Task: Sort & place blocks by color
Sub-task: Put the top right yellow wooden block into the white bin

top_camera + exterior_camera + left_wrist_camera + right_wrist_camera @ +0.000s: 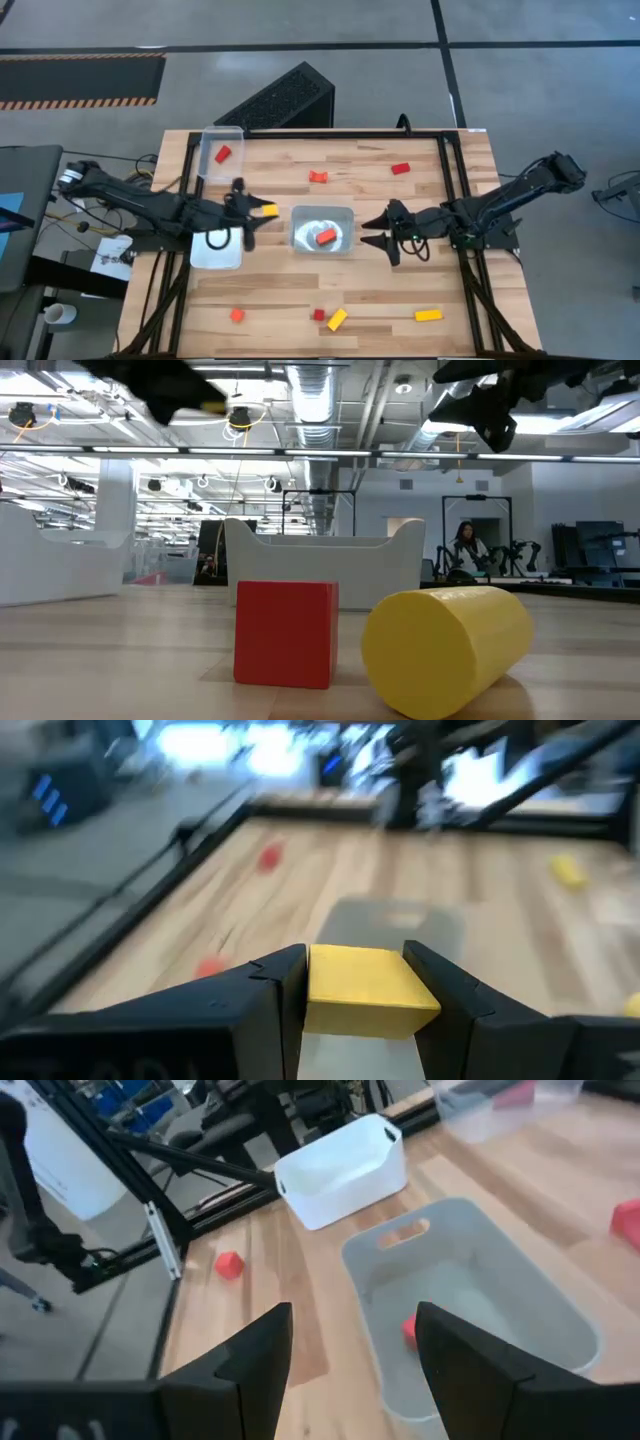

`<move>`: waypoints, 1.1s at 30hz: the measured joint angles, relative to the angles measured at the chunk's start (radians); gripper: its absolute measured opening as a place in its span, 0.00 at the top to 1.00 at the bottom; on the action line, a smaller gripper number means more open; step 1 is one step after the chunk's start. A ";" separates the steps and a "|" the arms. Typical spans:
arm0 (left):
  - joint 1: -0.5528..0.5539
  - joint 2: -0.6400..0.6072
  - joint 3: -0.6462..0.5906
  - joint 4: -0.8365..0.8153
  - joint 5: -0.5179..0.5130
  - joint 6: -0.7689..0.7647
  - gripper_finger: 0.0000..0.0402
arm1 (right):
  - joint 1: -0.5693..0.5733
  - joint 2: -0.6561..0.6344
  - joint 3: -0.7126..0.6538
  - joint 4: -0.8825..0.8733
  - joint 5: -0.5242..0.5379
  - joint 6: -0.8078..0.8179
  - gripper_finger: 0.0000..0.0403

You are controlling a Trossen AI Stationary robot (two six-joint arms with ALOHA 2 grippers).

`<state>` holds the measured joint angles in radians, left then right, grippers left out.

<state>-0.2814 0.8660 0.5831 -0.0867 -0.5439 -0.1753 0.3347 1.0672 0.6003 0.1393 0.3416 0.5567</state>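
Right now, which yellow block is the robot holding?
The yellow block pinched in the left gripper, up beside the middle tray. The other two yellow blocks lie loose along the table's near edge.

Your surface: wooden table (380, 300) | trays on it: centre tray (321, 230), far-left tray (222, 146), left tray (217, 250) | loose blocks you see: red (401, 168), orange (319, 177), near edge orange (237, 315), red (319, 314), yellow bars (337, 319) and (428, 315).
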 joint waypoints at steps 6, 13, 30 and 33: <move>-0.001 -0.160 0.000 -0.357 -0.011 -0.262 0.73 | -0.025 0.000 0.000 0.006 0.070 -0.109 0.42; -0.001 -0.206 0.000 -0.724 0.034 -0.571 0.73 | -0.050 0.000 0.000 -0.005 0.080 -0.150 0.42; -0.001 -0.131 0.000 -1.028 0.235 -0.874 0.73 | -0.049 0.000 0.000 -0.008 0.079 -0.219 0.42; -0.001 -0.102 0.000 -1.031 0.273 -0.878 0.73 | -0.050 0.000 0.000 -0.010 0.079 -0.225 0.42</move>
<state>-0.2821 0.7644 0.5835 -1.1180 -0.2707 -1.0531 0.2852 1.0676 0.6003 0.1293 0.4211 0.3317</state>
